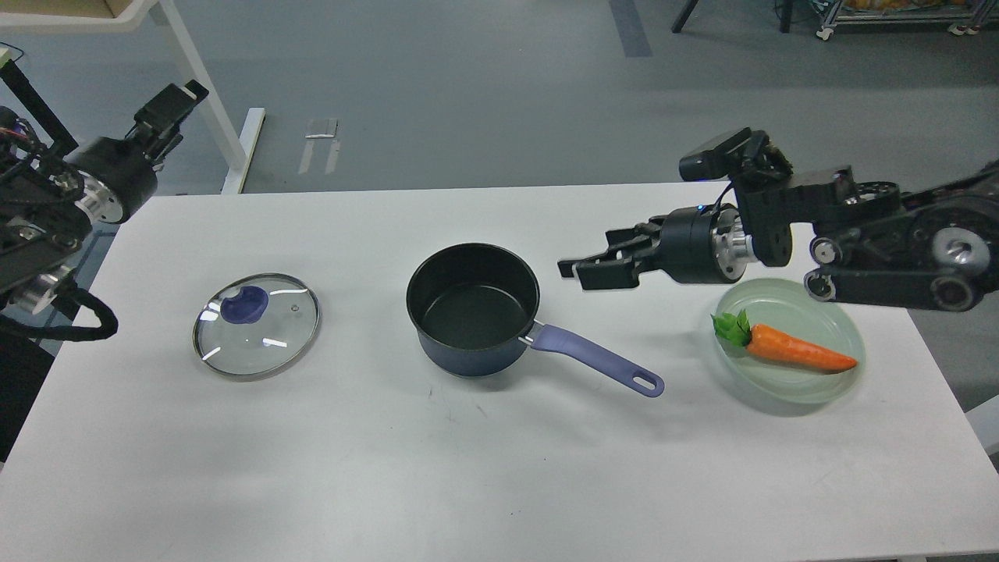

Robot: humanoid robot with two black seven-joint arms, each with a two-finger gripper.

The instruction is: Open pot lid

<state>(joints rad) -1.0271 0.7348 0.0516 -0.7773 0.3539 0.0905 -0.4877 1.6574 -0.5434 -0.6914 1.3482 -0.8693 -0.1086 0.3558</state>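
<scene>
lid (256,325) lies flat on the white bench (468,468), well apart from the pot (473,309) to its left, knob up, nothing touching it. pot sits mid-bench, open, black inside bare, purple handle (597,361) pointing right and toward the near edge. task reads as done from how things lie.

right gripper (576,269) hangs above the bench just right of the pot, fingers wide apart, holding nothing. left gripper (173,104) is raised off the far left corner, seen dark and end-on, cannot tell if its fingers are apart or together; it grips nothing visible.

pale green plate (847,343) with a carrot (796,349) sits under the right forearm, near the right bench edge.

risks, as judgement: right arm is low over the plate, so a downward or sideways retreat could clip the plate rim or roll the carrot off. a sweep left at this height could knock the pot rim or catch the handle and spin the pot. lid is glass and could slide if the left arm drops onto it.
</scene>
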